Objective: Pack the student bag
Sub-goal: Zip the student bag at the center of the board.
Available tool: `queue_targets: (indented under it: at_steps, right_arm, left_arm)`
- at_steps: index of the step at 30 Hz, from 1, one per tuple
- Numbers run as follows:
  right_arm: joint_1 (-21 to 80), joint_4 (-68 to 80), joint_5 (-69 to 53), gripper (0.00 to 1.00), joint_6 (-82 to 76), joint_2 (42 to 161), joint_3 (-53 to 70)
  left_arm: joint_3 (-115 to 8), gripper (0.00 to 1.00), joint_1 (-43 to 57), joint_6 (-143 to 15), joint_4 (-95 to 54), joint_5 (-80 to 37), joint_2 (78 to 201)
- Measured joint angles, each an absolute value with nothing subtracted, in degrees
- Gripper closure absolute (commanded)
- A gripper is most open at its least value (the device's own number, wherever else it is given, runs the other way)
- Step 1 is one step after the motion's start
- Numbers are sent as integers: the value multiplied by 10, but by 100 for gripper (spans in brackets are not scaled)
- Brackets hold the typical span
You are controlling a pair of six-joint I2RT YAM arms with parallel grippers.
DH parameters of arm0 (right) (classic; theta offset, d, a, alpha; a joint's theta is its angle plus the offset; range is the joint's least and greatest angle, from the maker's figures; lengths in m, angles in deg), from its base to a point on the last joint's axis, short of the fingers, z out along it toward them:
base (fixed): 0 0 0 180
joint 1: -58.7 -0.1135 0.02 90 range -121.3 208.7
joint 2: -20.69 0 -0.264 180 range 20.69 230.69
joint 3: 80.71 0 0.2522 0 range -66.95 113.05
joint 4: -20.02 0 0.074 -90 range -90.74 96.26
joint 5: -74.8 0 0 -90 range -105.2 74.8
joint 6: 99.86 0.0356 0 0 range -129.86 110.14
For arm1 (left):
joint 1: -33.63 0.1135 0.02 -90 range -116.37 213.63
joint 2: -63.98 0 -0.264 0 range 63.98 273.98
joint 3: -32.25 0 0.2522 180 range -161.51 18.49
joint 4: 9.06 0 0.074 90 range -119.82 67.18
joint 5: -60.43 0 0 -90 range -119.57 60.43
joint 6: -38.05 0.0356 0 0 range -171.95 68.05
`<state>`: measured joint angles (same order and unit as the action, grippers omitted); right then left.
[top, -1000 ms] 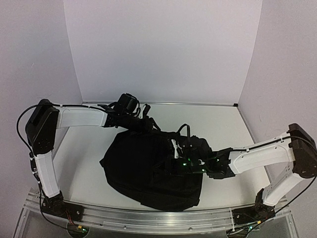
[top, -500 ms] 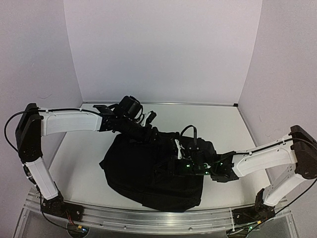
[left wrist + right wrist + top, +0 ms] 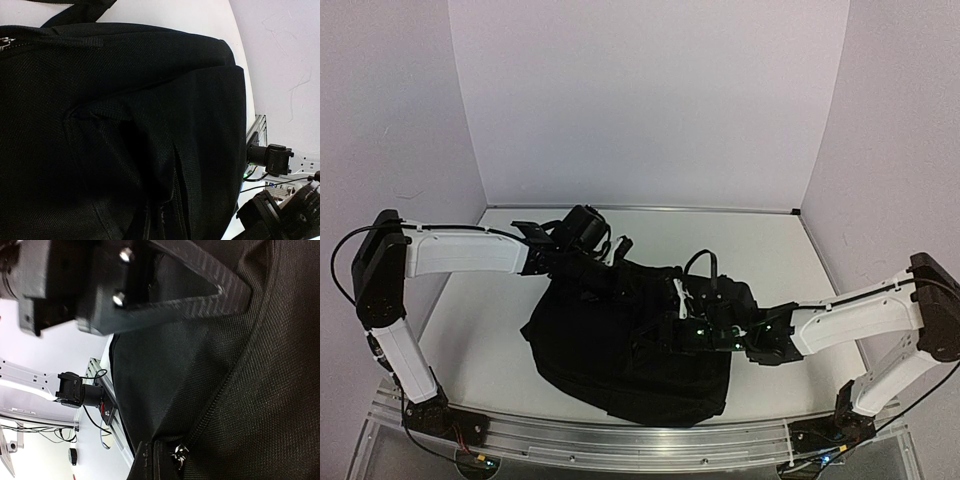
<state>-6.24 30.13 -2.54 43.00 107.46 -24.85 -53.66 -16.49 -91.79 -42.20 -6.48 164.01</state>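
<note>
The student bag is a big black backpack lying flat in the middle of the table. My left gripper presses onto its far left top edge, shut, with a ridge of fabric running down into its jaws. The fingers show at the bottom of the left wrist view. A zipper line runs beside that ridge. My right gripper lies on the bag's right half. Its tips are shut together on the bag right beside the metal zipper pull.
A black strap trails behind the bag toward the back wall. The aluminium rail with both arm bases runs along the near edge. White walls close the table at the left, back and right.
My left gripper has come forward from behind the bag onto its top edge and closed there. The right arm has barely moved on the bag, still shut.
</note>
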Motion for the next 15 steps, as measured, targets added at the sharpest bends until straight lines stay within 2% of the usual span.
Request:
queue_targets:
  at_steps: [15]
  right_arm:
    - [-82,217,-56,100,428,1069,-196]
  left_arm:
    - [-534,100,-166,-929,-405,-78,1640]
